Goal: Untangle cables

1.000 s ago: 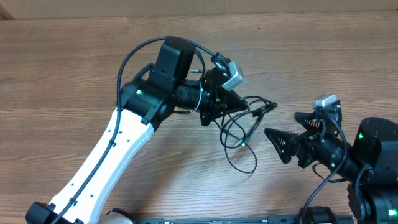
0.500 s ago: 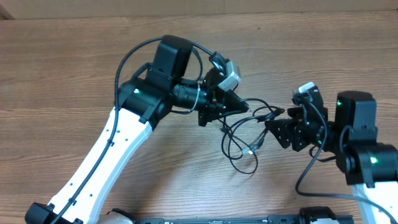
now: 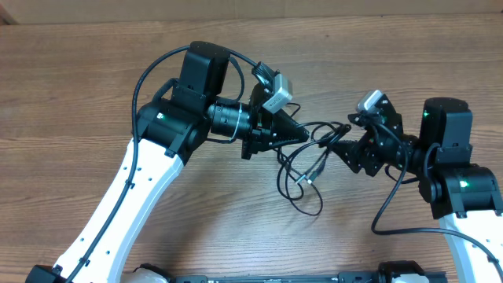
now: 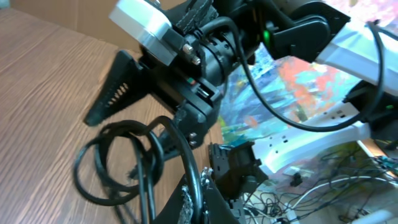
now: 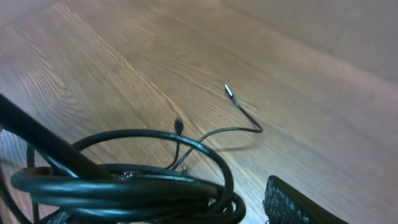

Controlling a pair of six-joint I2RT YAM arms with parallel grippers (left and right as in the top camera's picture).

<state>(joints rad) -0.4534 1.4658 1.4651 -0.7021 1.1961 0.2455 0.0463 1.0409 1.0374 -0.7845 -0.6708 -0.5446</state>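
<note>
The cables are thin black cords looped in a tangle hanging above the wood table between the two arms. My left gripper is shut on one cord, which runs up between its jaws in the left wrist view. Loose loops hang beside it. My right gripper has its tip at the tangle's right side. In the right wrist view a bundle of cords lies across the jaws. One finger shows with a gap to the bundle; the other is hidden. A thin cord with a silver tip lies beyond.
The wood table stretches around the arms. Thick black arm cables arc over the left arm and hang below the right arm. The right arm and its gripper fill much of the upper left wrist view.
The right arm has swung left and up to the tangle, and its jaws have narrowed. The left arm has shifted slightly left, still holding its cord.
</note>
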